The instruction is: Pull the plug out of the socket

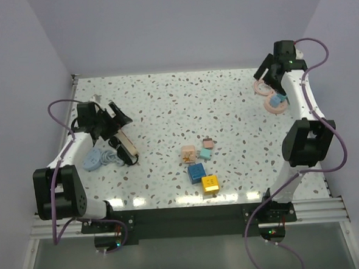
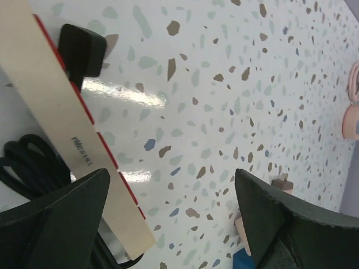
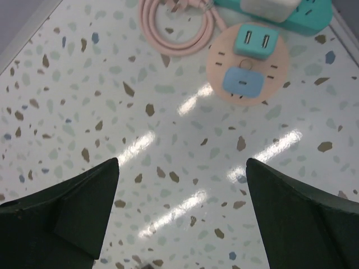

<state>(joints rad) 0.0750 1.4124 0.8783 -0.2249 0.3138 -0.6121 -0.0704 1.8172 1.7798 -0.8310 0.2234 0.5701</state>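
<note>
Jaws apart and empty, the left claw [image 2: 173, 185] hovers short of the small black plug [image 2: 81, 50], ahead to its left and apparently seated in the long cream-beige power strip [image 2: 61, 112], awaiting a grip.

Near the middle of the speckled table [image 1: 226, 101] lie five small cubes: a blue one [image 1: 197, 172], a yellow one [image 1: 210, 183], a teal one [image 1: 203, 154], a pink one [image 1: 208, 143] and a pale orange one [image 1: 187, 152]. At the far right, a coiled pink cable [image 3: 176, 28] lies just beside a pink round disc [image 3: 247, 67]. A pale blue round thing [image 1: 93, 158] lies at the left.
</note>
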